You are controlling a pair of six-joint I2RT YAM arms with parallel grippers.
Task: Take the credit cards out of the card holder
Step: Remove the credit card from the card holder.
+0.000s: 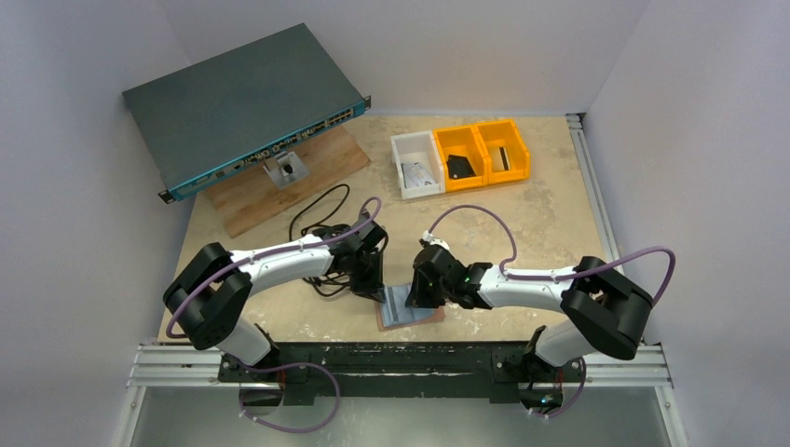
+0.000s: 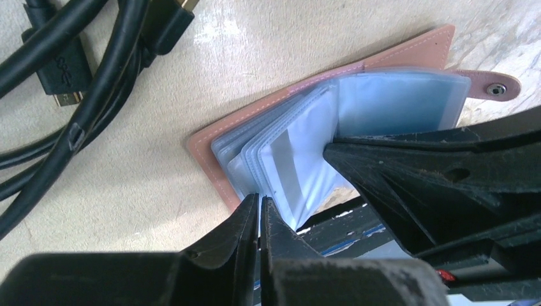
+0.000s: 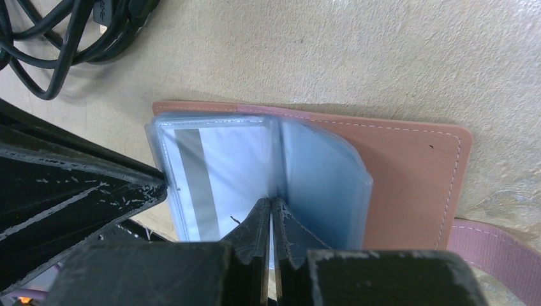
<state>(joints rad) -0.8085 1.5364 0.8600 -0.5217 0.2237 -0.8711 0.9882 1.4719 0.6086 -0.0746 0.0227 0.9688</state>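
The card holder (image 1: 410,315) lies open near the table's front edge, its pink-brown rim (image 2: 205,145) and inner leather (image 3: 415,172) showing, its snap tab (image 2: 494,87) off to one side. A white credit card with a grey stripe (image 3: 205,171) (image 2: 288,167) sits inside a clear pocket. My left gripper (image 1: 381,294) (image 2: 259,199) is shut at the outer edge of the pocket stack, pinching it. My right gripper (image 1: 422,291) (image 3: 272,201) is shut on a clear pocket leaf at the middle fold. Each wrist view shows the other gripper's fingers (image 2: 415,172) (image 3: 121,185) against the pockets.
Black cables (image 1: 321,220) (image 2: 76,95) (image 3: 57,38) lie to the left of the holder, reaching toward the back. A network switch (image 1: 242,102) rests on a wooden board (image 1: 279,186) at the back left. A white bin (image 1: 416,164) and two orange bins (image 1: 484,151) stand at the back. The table's front edge is close.
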